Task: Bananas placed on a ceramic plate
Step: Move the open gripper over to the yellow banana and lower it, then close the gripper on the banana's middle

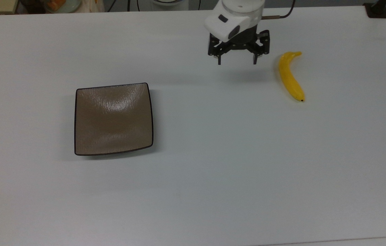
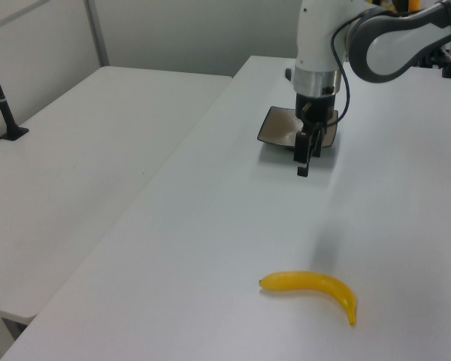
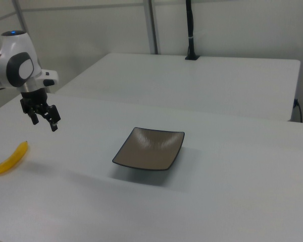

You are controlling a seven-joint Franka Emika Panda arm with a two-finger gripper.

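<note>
On the white table you have just two things lying: the bananas, a single yellow fruit, and the ceramic plate, set well apart from each other. Your gripper hangs above the tabletop between them, much nearer the fruit, just off the top view's left of it, with a soft shadow under it on the table. Its two black fingers are spread wide and hold nothing. The fruit lies flat with its stem toward the table's far edge in the top view and its dark tip toward the near side. The brown square plate sits bare. Nothing lies between your gripper and the fruit. A black post base stands at the top view's upper right corner, and a second white table runs alongside.
</note>
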